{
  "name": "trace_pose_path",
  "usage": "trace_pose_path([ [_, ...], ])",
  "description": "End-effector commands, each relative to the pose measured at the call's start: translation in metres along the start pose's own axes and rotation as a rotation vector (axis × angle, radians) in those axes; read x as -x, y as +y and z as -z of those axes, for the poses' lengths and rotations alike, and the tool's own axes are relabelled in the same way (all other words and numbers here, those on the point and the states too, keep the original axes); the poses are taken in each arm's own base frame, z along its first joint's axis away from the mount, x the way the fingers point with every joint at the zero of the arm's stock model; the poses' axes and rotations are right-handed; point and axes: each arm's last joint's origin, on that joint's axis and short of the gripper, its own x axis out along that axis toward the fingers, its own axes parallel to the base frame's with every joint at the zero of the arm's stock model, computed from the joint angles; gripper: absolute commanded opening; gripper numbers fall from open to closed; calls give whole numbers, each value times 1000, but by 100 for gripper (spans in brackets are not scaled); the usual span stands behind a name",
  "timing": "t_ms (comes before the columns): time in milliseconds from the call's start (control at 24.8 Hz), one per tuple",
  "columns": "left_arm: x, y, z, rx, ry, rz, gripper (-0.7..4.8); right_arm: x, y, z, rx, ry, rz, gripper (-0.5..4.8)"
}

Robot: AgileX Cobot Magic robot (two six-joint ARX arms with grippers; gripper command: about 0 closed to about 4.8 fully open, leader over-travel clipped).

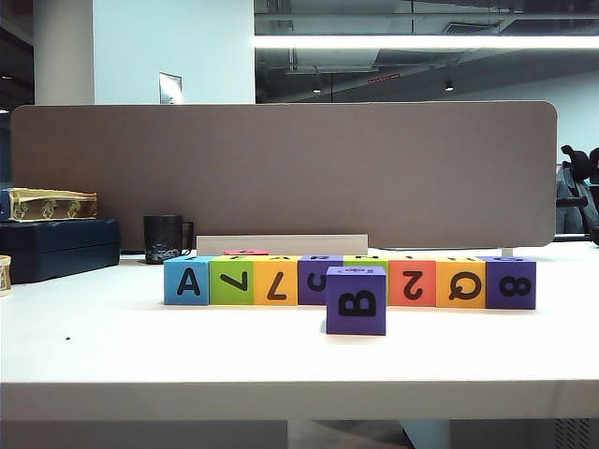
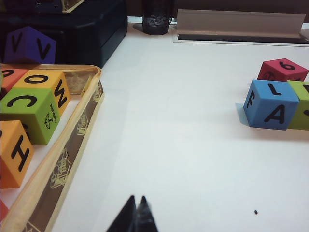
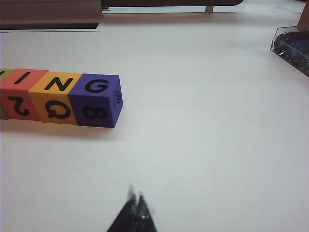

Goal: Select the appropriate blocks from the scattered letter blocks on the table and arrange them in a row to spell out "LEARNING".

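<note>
Row of letter blocks [image 1: 348, 281] on the tabletop [image 1: 112, 346], both arms back.
I see left gripper [image 2: 136, 208] and right gripper [image 3: 135, 205] fingers pinched together, empty, well short of the row. I judge the blocks light, matte, grippy: pinch opposite flat faces.

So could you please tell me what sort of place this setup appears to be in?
Probably an open-plan office or lab workstation: a white table backed by a grey-brown partition panel, strip lighting under an exposed ceiling, and a dark mug by the panel.
</note>
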Motion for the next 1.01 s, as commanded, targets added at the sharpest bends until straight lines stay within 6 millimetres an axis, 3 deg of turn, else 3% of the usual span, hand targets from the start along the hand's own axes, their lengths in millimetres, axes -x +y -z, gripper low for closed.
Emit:
trace_pose_path([
  [40,0,0,1,2,8,5,-5,0,0,0,3,-6,-1,-1],
  [161,0,0,1,2,8,5,-5,0,-1,0,102,-9,36,-1],
  [362,0,0,1,2,8,5,-5,0,-2,-1,110,-11,48,-1],
  [1006,0,0,1,2,8,5,-5,1,-4,-1,-67,-23,38,-1],
])
